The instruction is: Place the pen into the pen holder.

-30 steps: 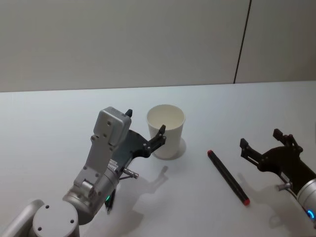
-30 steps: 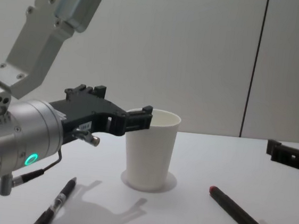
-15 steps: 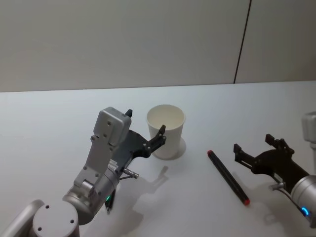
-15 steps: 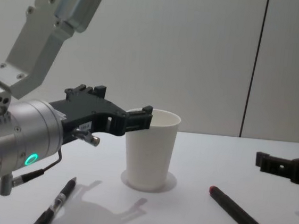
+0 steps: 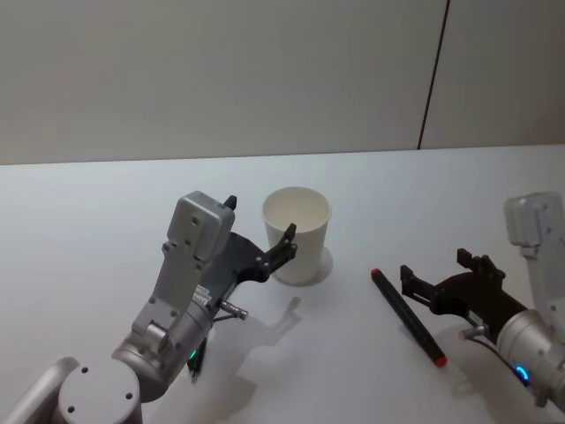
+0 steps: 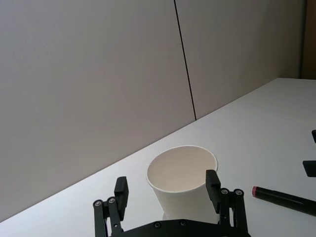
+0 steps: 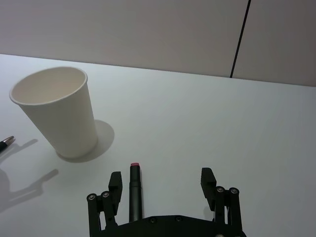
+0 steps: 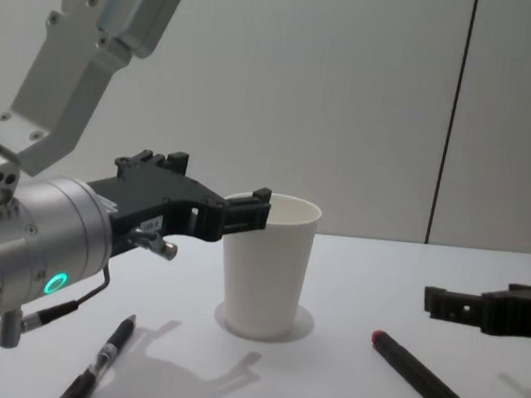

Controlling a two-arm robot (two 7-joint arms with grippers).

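Observation:
The pen (image 5: 408,316) is a black marker with red ends, lying flat on the white table right of the pen holder; it also shows as the pen (image 8: 435,391) and the pen (image 7: 134,195). The pen holder (image 5: 297,234) is a white paper cup, standing upright and empty, seen too as the pen holder (image 8: 266,266). My right gripper (image 5: 437,267) hovers open just right of the pen's far end, nothing held; in the right wrist view the pen lies beside one finger (image 7: 115,180). My left gripper (image 5: 260,221) is open beside the cup's rim.
A thin black pen (image 8: 101,362) lies on the table under my left arm, left of the cup. The table (image 5: 380,194) stretches bare behind and between the cup and the marker. A plain wall stands at the back.
My right gripper has moved left, from the right edge toward the marker's far end, staying open. The left arm, cup and both pens have not moved.

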